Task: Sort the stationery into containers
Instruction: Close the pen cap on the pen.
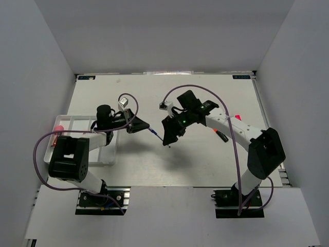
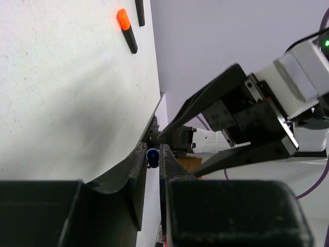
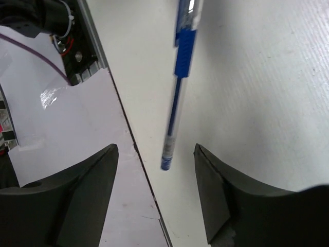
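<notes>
A thin blue pen hangs above the table between the two arms. My left gripper is shut on one end of it; in the left wrist view the blue pen end sits pinched near the tips of my left gripper. My right gripper is open around the pen's other end without touching it. In the right wrist view the pen points down between the spread fingers of my right gripper. The white divided tray lies at the left, holding a red-pink item.
Two highlighters lie on either side of the right forearm, one pink-capped and one dark. The left wrist view shows an orange-capped highlighter on the table and the right gripper's fingers close ahead. White walls enclose the table.
</notes>
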Controlling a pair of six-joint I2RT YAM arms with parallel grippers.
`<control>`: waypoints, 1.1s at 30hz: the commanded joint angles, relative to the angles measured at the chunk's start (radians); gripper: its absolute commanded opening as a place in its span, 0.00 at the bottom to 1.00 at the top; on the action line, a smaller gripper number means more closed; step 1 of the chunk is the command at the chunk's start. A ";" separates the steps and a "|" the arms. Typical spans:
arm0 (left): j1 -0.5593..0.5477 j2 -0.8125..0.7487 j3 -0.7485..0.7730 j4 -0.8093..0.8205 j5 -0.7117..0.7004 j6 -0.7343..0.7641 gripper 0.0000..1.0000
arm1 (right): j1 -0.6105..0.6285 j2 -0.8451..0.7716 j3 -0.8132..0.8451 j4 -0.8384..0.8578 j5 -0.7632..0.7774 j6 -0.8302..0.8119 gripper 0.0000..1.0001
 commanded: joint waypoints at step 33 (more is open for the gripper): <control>0.024 -0.057 0.014 0.135 0.036 -0.120 0.00 | 0.019 -0.009 -0.076 0.063 -0.090 -0.021 0.41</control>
